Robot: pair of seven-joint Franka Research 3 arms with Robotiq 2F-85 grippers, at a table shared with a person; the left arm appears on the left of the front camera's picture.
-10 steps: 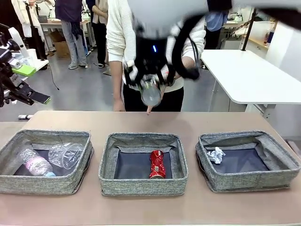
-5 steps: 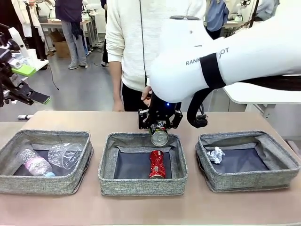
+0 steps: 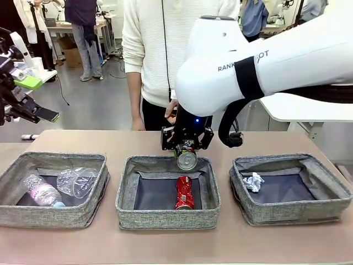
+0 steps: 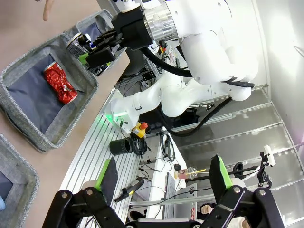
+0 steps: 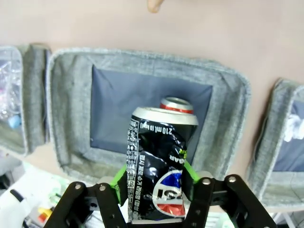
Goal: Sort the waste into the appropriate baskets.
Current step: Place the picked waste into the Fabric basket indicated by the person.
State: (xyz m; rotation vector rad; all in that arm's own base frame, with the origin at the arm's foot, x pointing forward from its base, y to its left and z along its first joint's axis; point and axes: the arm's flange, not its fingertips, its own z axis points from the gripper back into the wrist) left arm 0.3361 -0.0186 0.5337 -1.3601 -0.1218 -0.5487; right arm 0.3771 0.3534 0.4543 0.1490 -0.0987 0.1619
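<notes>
**Dark can over middle bin, release pending**

Front: right gripper [image 3: 187,150] above far edge of middle bin [image 3: 126,205], dark can [image 3: 187,159] between its pads, hanging over the bin. Bins: three. Red can [image 3: 183,192] inside, one. Left bin [image 3: 11,215]: bottle [image 3: 42,192], cup [image 3: 77,181]. Right bin [image 3: 331,211]: paper wad [image 3: 253,181].

Left wrist: left gripper [image 4: 160,209] wide, empty, well apart.

Right wrist: can's long axis along fingers; whether pads grip or have let go, cannot tell.

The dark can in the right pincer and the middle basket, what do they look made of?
Dark can: thin metal, likely aluminium; glossy printed skin, dented creases, silver rim. Middle basket: grey woven fabric, matte, soft walls, with a dark smooth lining.
</notes>
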